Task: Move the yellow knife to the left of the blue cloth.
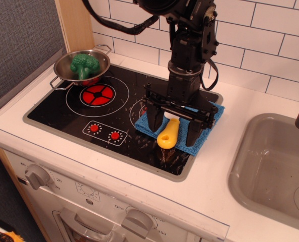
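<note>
The yellow knife [168, 134] lies on the blue cloth [208, 123] at the stove's right front, its yellow handle pointing toward the front edge; its pale blade is hidden under my gripper. My gripper [173, 131] is directly over the knife, lowered to the cloth. It is open, with one dark finger [153, 123] to the left of the handle and the other finger [193, 134] to the right. Neither finger touches the handle. Most of the cloth is covered by the gripper and arm.
A black stove top [64, 114] has red burner rings [97, 94]. A metal pot [100, 56] holding green broccoli [83, 64] stands at the back left. A grey sink [270, 171] is at the right. Knobs [36, 175] line the front panel.
</note>
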### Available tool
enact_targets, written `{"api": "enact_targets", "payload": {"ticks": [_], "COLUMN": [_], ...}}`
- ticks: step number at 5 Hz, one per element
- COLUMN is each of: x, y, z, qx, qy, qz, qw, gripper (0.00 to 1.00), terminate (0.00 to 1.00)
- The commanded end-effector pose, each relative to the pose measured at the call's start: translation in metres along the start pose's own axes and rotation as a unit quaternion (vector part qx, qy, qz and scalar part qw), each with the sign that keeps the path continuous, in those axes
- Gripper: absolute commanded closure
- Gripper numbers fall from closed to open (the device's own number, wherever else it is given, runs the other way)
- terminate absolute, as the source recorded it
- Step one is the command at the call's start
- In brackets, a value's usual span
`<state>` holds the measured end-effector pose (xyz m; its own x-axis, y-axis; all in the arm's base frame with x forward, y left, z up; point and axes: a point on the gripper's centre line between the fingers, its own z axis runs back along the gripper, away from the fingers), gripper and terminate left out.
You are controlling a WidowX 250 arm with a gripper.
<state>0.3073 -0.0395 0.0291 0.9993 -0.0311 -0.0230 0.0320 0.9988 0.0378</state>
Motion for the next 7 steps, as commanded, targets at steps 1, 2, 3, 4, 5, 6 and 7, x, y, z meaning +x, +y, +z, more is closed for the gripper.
{"api": "enact_targets", "payload": {"ticks": [1,2,3,4,5,6,7], "x": [0.0019,0.0017,0.0017,0.0015,0.0022,0.0028,0.0026], "y": [0.0072,0.0084,0.0094,0.0093,0.0117,0.0136,0.0146], "z": [0.0093,0.0069,0.0069,0.0058,0.0046,0.0031,0.0014], "qx": [-0.005,-0.008,-0.005,-0.009,-0.009,-0.011,-0.012], "qy": [-0.024,-0.023,-0.021,-0.015,-0.011,-0.008,-0.006], "qz": [0.01,0.01,0.014,0.018,0.02,0.021,0.023], "qw": [0.9996,0.9996,0.9997,0.9997,0.9997,0.9997,0.9997], "gripper": [0.0,1.0,1.0,0.0,0.0,0.0,0.0], "terminate": [0.0,0.0,0.0,0.0,0.0,0.0,0.0]}}
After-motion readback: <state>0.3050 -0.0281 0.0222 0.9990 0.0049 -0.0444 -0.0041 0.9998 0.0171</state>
